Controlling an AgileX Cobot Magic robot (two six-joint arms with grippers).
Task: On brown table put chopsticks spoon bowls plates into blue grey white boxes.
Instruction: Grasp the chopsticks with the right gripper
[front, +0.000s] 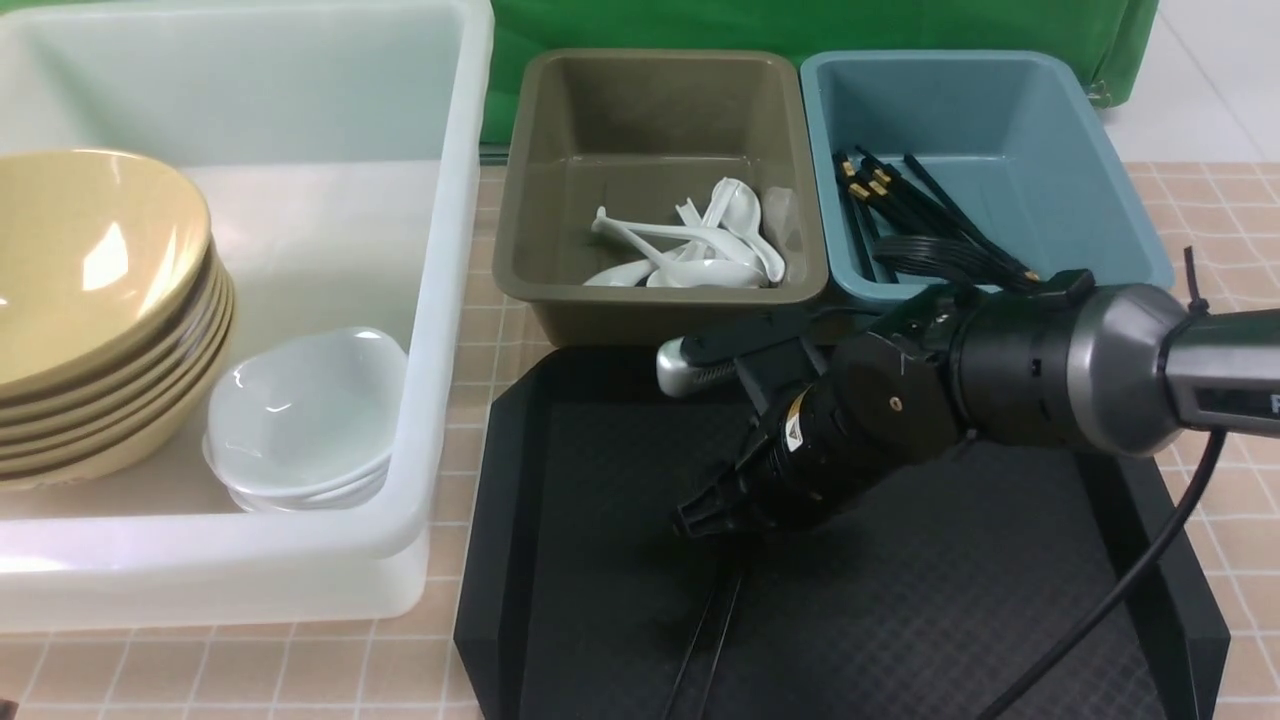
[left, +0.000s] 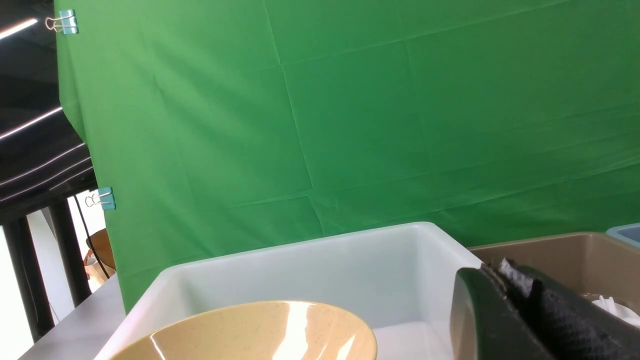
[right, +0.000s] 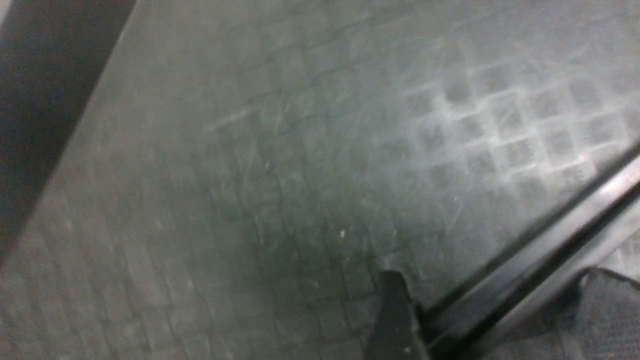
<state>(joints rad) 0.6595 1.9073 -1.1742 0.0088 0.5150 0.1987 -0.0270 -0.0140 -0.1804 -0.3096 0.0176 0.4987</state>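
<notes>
Right gripper (right: 487, 310) low over the black tray (front: 620, 600)

Jaws apart, the pair of chopsticks (right: 540, 255) running between them, lower right of the right wrist view

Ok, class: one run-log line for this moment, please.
right gripper: open around black chopsticks | place: black tray | boxed: bowls, spoons
</notes>
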